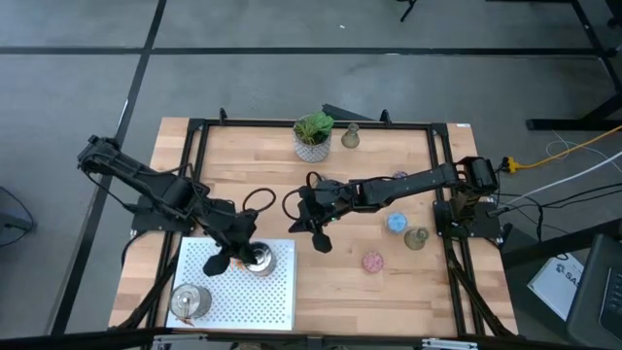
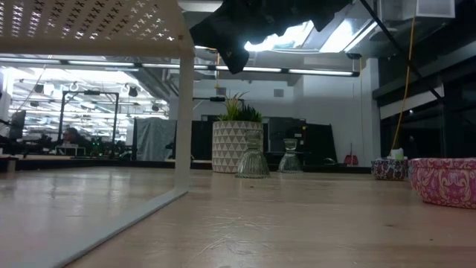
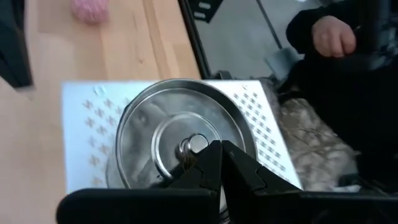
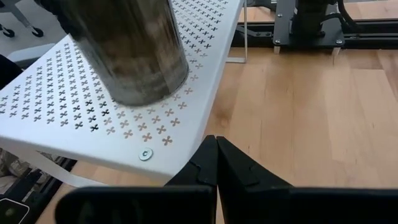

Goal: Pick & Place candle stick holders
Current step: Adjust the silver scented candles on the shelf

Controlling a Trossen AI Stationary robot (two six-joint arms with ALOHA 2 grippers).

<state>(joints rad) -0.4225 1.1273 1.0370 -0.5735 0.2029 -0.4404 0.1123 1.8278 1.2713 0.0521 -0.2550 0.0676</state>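
Note:
A white perforated shelf (image 1: 277, 292) stands at the table's near left. Of two shiny silver holders, one is under my left gripper (image 1: 259, 259) and one rests on the shelf at the near left (image 1: 190, 300). My left gripper (image 3: 213, 148) is shut at the first holder's centre socket (image 3: 191, 144). My right gripper (image 1: 317, 231) is shut and empty above the wood beside the shelf's far right corner (image 4: 186, 171). On the table stand blue (image 1: 397, 222), olive-grey (image 1: 416, 238), pink (image 1: 373, 262) and speckled purple (image 1: 399, 178) holders, and another olive-grey one (image 1: 350, 138) at the far edge. My left gripper's shut fingertips come slanting down from above to the silver holder's centre socket (image 3: 186, 151). I cannot tell whether they touch it. The holder is tilted over the shelf.
A green plant in a white pot (image 1: 313, 136) stands at the far middle. Black cable loops at my arms' wrists hang above the wood. A dark frame (image 1: 447, 194) borders the table. A person's hand (image 3: 334, 36) shows beyond the near edge.

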